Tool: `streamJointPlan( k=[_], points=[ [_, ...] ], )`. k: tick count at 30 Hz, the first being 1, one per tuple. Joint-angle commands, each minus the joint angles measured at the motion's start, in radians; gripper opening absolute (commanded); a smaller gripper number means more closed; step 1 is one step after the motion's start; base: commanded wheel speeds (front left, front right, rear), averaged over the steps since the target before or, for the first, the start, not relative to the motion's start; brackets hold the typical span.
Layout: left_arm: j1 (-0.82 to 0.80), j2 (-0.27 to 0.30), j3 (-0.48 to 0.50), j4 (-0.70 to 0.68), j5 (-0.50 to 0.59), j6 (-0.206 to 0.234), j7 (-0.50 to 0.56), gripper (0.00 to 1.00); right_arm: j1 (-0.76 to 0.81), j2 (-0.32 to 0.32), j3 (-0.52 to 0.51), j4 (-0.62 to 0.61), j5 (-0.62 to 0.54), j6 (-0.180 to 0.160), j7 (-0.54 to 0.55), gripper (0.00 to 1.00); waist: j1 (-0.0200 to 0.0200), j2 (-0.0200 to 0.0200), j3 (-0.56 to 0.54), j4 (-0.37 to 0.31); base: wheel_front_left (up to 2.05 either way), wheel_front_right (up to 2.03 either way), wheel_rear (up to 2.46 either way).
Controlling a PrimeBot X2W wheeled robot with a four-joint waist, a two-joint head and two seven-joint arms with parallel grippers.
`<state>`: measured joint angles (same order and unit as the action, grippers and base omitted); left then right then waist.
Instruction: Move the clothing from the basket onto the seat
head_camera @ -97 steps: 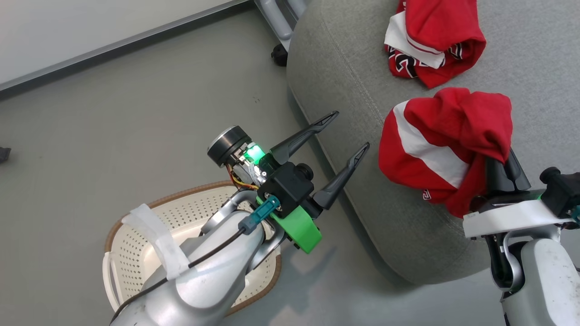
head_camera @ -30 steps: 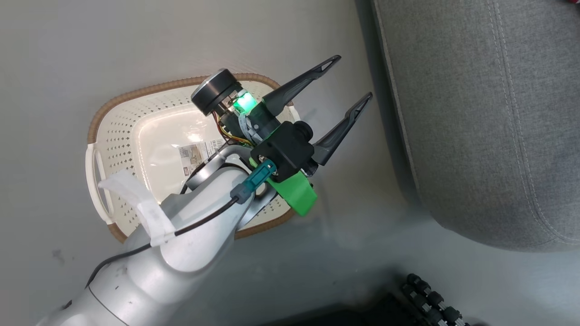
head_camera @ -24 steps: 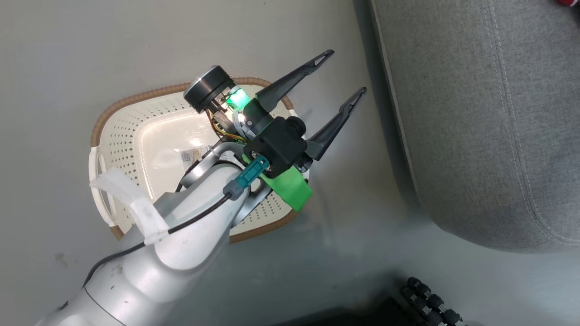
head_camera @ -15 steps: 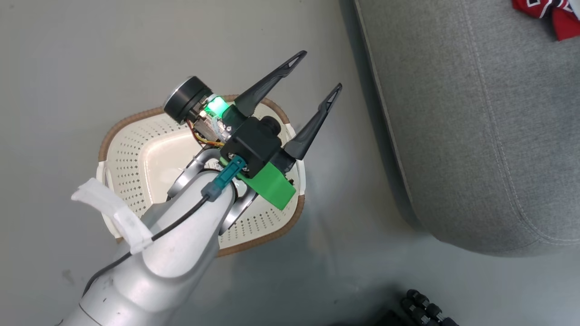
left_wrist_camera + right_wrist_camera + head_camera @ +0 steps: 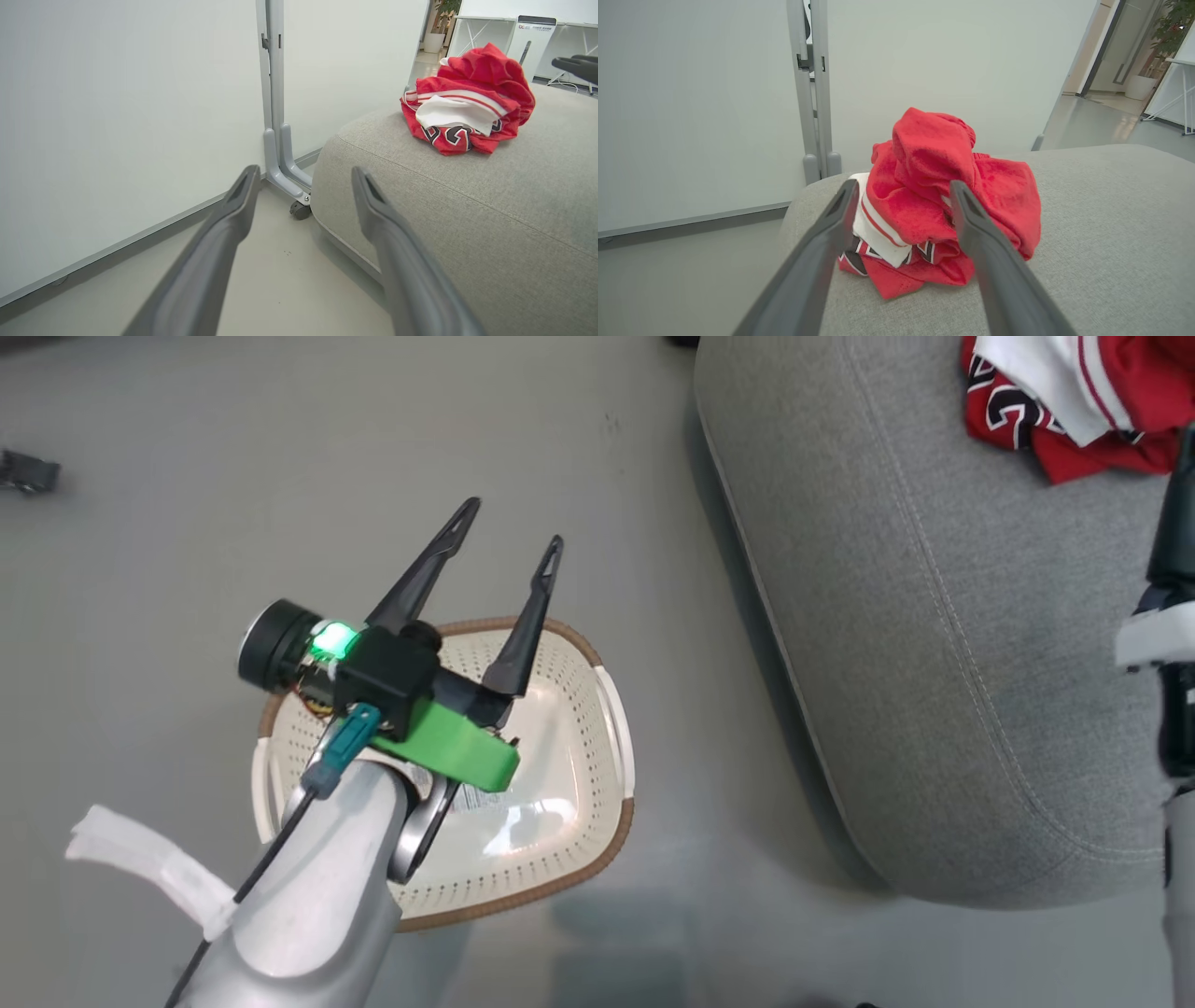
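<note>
1. Floor (image 5: 140,569): plain grey, carrying the basket and the seat.

2. Wall panel (image 5: 117,116): white, with a grey upright post (image 5: 273,93) on an angled foot.

3. Seat (image 5: 934,644): large grey fabric cushion, rounded edges, stitched seam along the side. It stands on the floor just right of the basket, not touching it.

4. Basket (image 5: 583,747): cream perforated plastic, brown woven-look rim, white side handles. It sits upright on the floor. No fabric shows in the visible part of its inside; the left arm covers the rest.

5. Clothing (image 5: 1074,401): 1 crumpled heap of red fabric with white panels, thin stripes and black-and-white lettering. It lies on top of the seat near its far edge, well apart from the basket. In the right wrist view the heap (image 5: 943,205) has plain red folds uppermost and the lettered piece underneath.

6. Left gripper (image 5: 512,523): 2 dark fingers spread wide, holding nothing, raised above the basket's far rim and pointing away from the robot.

7. Right gripper (image 5: 903,184): fingers spread wide, gripping nothing, low over the seat and aimed at the heap. Whether the tips touch the fabric cannot be told.

8. Caster (image 5: 299,210): black, under the post's foot, just beside the seat's corner.

9. Sticker (image 5: 476,800): printed label on the basket's bottom, partly hidden by the left arm.
</note>
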<state>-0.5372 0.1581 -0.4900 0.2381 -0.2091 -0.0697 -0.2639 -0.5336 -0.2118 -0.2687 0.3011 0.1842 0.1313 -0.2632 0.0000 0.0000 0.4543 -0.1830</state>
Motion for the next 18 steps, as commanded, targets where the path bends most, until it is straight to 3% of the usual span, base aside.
streamJointPlan(
  k=[1,10,18],
  points=[
    [0.030,-0.003,0.026,-0.004,-0.007,0.009,-0.001,1.00,0.032,0.012,0.017,-0.020,0.002,-0.001,-0.002,1.00,0.0000,0.0000,-0.068,0.034,0.00,0.00,0.00],
    [0.148,-0.025,0.197,-0.031,-0.002,0.018,-0.001,1.00,0.121,0.073,0.117,-0.108,0.009,-0.001,-0.002,1.00,0.0000,0.0000,-0.158,0.107,0.00,0.00,0.00],
    [0.254,-0.060,0.340,-0.039,0.016,0.009,-0.001,1.00,0.147,0.117,0.229,-0.107,-0.003,-0.001,-0.002,1.00,0.0000,0.0000,-0.219,0.166,0.00,0.00,0.00]
  ],
)
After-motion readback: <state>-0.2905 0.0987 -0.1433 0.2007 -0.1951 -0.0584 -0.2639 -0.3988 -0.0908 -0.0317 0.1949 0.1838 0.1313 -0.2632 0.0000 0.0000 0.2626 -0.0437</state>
